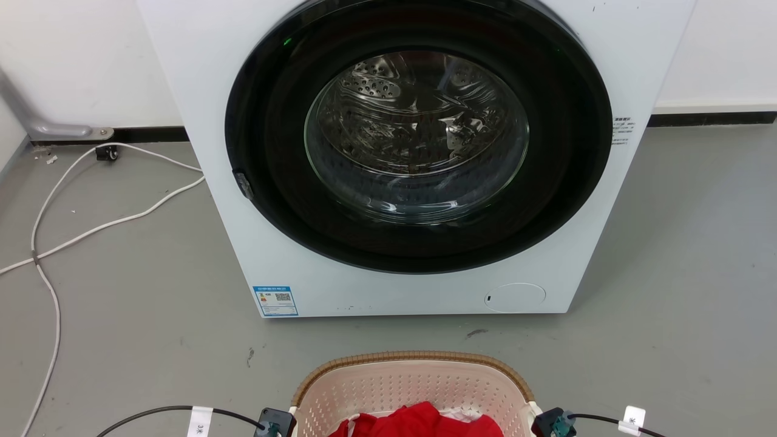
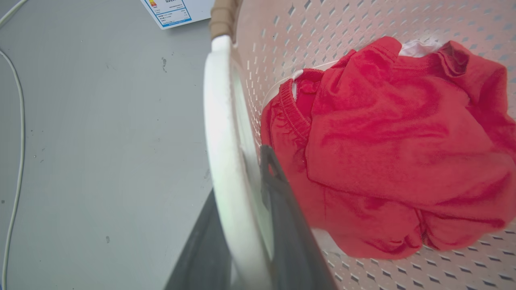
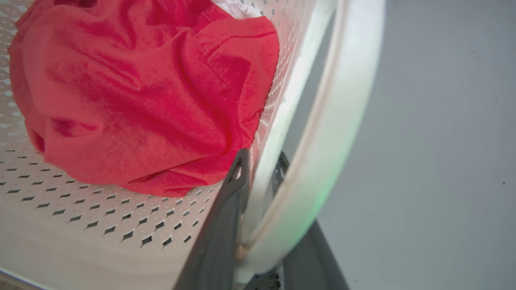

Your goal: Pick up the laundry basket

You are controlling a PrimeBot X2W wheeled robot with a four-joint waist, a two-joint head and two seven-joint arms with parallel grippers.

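Note:
The laundry basket [image 1: 413, 382] is cream, perforated, with a brown woven-look rim, and sits at the bottom of the head view in front of the washer. Red clothing [image 1: 419, 422] lies inside it over something white. In the left wrist view my left gripper [image 2: 240, 173] is shut on the basket's white side handle [image 2: 221, 121], one finger inside the wall and one outside. My right gripper [image 3: 261, 157] is shut the same way on the opposite white handle [image 3: 334, 121]. The dark ends of both arms flank the basket in the head view.
A white front-loading washing machine [image 1: 243, 255] with its round glass door [image 1: 419, 133] shut stands just beyond the basket. White cables [image 1: 54, 243] trail over the grey floor at the left. Bare floor [image 1: 680, 291] lies to the right, and a white wall stands behind.

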